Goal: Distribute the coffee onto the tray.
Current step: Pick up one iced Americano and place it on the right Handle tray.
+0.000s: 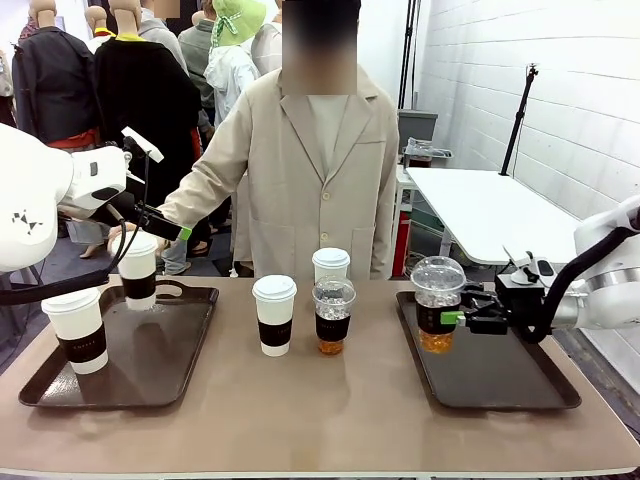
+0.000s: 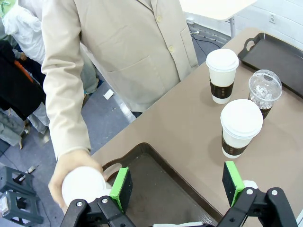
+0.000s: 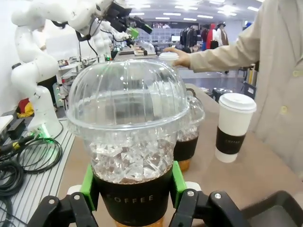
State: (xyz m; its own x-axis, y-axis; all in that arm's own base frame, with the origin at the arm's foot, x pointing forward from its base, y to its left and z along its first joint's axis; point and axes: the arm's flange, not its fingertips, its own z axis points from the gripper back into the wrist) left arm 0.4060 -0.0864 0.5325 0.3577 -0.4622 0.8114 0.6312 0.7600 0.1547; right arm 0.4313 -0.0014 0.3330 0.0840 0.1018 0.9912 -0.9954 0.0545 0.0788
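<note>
1. The right pincer [image 3: 132,189] is clamped on a clear plastic dome-lidded cup [image 3: 129,137] of iced amber drink, its green pads pressing the dark sleeve from both sides.
2. In the front view, that held cup is upright over the near-left part of the dark brown right-hand tray [image 1: 500,380]. Its base is clear of the tray.
3. The left pincer [image 2: 177,185] has its green pads apart with nothing between them. It hangs above the far end of the dark brown left-hand tray [image 1: 160,360].
4. A person in a beige coat stands at the far side. The person's hand [image 2: 71,168] grips the side of a white paper cup with a dark brown sleeve [image 1: 138,275]. This cup is at the far side of the left-hand tray, just beside the left pincer.
5. A second white lidded paper cup [image 1: 78,330] stands upright on the near-left part of the left-hand tray.
6. Three more cups stand upright on the brown worktop [image 1: 330,420] between the two trays.
   - A front white paper cup [image 1: 274,315] is nearest the left-hand tray.
   - A rear white paper cup [image 1: 331,263] stands closer to the person.
   - A second clear dome-lidded cup [image 1: 333,318], with amber drink at its bottom, stands just in front of the rear one and near the front one.
</note>
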